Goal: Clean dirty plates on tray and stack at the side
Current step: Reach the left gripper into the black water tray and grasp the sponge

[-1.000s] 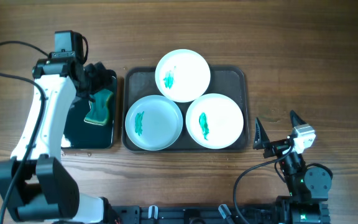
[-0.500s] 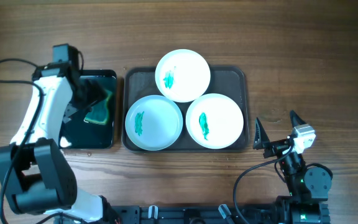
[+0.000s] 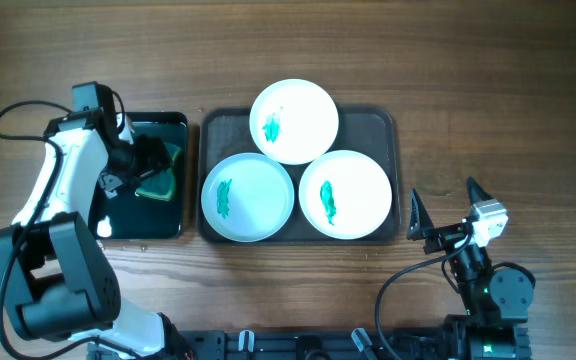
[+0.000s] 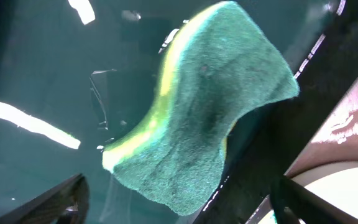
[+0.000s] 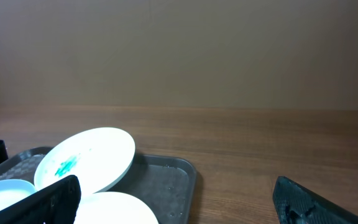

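Three white plates with green-teal smears sit on the dark tray (image 3: 378,125): one at the back (image 3: 294,121), one front left (image 3: 247,197), one front right (image 3: 345,194). The back plate leans on the other two. My left gripper (image 3: 146,165) is open, low over the green sponge (image 3: 161,176) on the small black tray (image 3: 138,215). In the left wrist view the sponge (image 4: 207,118) lies between my spread fingers (image 4: 179,208). My right gripper (image 3: 442,212) is open and empty, right of the tray. In the right wrist view the back plate (image 5: 86,158) and the tray (image 5: 166,180) show.
The black sponge tray stands left of the plate tray, almost touching it. Wooden table (image 3: 498,100) lies bare to the right and behind. The left arm's cable (image 3: 18,115) loops at the far left.
My left gripper has moved a little toward the front and lowered over the sponge. The right arm and the plates have not moved.
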Controlling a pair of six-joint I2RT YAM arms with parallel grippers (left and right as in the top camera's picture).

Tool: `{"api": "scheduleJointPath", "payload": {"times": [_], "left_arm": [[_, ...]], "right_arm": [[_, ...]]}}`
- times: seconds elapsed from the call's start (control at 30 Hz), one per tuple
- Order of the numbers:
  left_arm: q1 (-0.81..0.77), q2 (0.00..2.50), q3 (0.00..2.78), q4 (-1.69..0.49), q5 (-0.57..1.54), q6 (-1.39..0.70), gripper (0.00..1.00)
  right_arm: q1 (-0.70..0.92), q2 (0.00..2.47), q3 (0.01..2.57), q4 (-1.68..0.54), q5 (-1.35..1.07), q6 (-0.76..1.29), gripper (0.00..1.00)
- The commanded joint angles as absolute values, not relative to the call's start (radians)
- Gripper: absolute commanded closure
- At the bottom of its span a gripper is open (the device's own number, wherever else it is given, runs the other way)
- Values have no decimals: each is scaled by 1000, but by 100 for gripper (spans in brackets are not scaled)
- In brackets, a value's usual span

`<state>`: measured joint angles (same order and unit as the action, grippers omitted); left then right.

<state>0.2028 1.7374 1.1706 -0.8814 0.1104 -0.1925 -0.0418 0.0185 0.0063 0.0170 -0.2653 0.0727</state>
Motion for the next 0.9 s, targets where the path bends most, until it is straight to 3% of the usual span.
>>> {"api": "scheduleJointPath", "payload": {"times": [0.0, 0.4, 0.67, 0.8, 0.87], "left_arm": [[196, 1751, 1150, -861, 85, -136, 16], [194, 1751, 1073, -791, 78, -172, 19], [194, 1751, 1031, -744, 82, -172, 15], [194, 1751, 1031, -746, 116, -171, 17], [194, 1751, 1031, -722, 115, -171, 23]], "right_arm": [[-37, 18, 5, 23, -277, 54, 0], [-37, 18, 5, 23, -277, 55, 0], [-36, 18, 5, 23, -277, 55, 0], [-37, 18, 5, 23, -277, 54, 0], [-36, 18, 5, 23, -277, 55, 0]]}}
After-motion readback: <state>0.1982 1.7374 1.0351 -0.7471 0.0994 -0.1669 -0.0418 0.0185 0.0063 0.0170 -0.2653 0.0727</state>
